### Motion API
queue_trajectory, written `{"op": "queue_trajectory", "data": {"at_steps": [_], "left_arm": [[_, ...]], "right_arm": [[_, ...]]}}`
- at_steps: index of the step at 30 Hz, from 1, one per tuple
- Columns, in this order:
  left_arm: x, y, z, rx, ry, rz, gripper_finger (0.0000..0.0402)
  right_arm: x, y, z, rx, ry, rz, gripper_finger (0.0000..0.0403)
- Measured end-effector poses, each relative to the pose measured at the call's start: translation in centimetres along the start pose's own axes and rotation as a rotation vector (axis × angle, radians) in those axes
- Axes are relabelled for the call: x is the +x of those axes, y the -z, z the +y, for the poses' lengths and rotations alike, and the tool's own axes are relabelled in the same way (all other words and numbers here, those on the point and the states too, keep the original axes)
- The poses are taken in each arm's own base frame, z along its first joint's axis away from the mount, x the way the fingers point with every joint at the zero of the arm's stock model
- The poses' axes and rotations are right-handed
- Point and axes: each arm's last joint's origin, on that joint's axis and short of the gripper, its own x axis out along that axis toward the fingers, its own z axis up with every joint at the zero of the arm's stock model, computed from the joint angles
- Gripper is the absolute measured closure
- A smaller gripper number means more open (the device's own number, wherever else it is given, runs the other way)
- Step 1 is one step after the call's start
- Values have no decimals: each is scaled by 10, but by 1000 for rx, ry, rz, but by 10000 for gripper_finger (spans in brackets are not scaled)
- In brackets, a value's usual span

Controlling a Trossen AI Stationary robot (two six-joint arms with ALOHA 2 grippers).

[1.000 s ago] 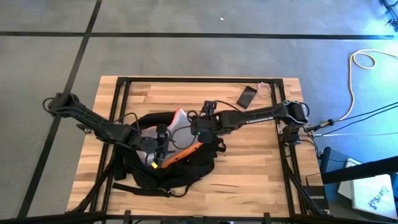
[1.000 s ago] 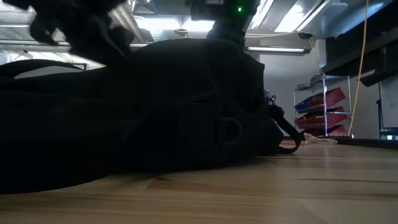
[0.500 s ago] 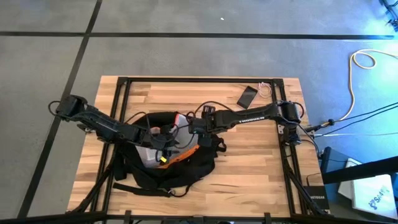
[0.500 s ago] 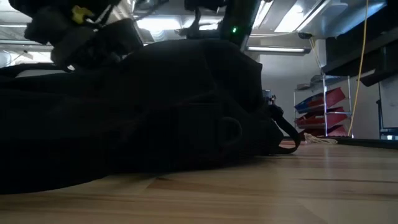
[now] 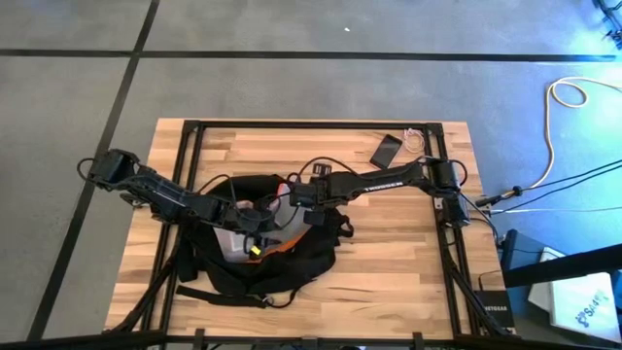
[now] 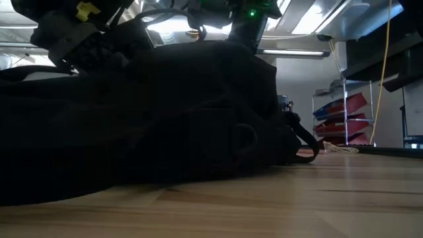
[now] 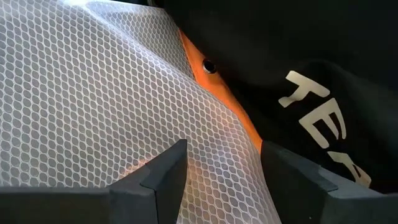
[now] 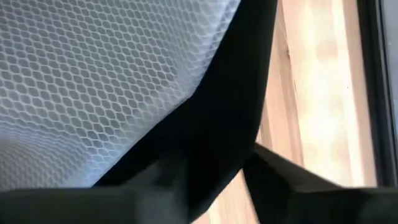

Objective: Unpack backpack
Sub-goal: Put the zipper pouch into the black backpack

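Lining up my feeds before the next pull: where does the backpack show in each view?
High view: backpack at table centre, under both grippers.
Low view: dark bulk filling the left.
Left wrist view: black lettered fabric beside honeycomb mesh lining.
Right wrist view: black edge between the fingers.
Shared landmark: the mesh lining.

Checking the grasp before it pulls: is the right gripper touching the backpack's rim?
Touching. In the right wrist view the right gripper has the black edge of the backpack running down between its two fingers, against them.
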Motion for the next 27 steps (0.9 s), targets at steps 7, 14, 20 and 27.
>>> {"op": "queue_trajectory", "data": {"at_steps": [7,14,20,27], "left_arm": [[0,0,0,1,0,1,215],[0,1,0,4,-1,7,215],[0,1,0,3,-1,7,215],[0,1,0,4,1,10,215]], "right_arm": [[1,0,-5,-4,-21,9,392],[-29,-2,-20,44,65,-64,402],[-68,-1,-37,100,102,-157,402],[-110,6,-53,155,164,-245,403]]}}
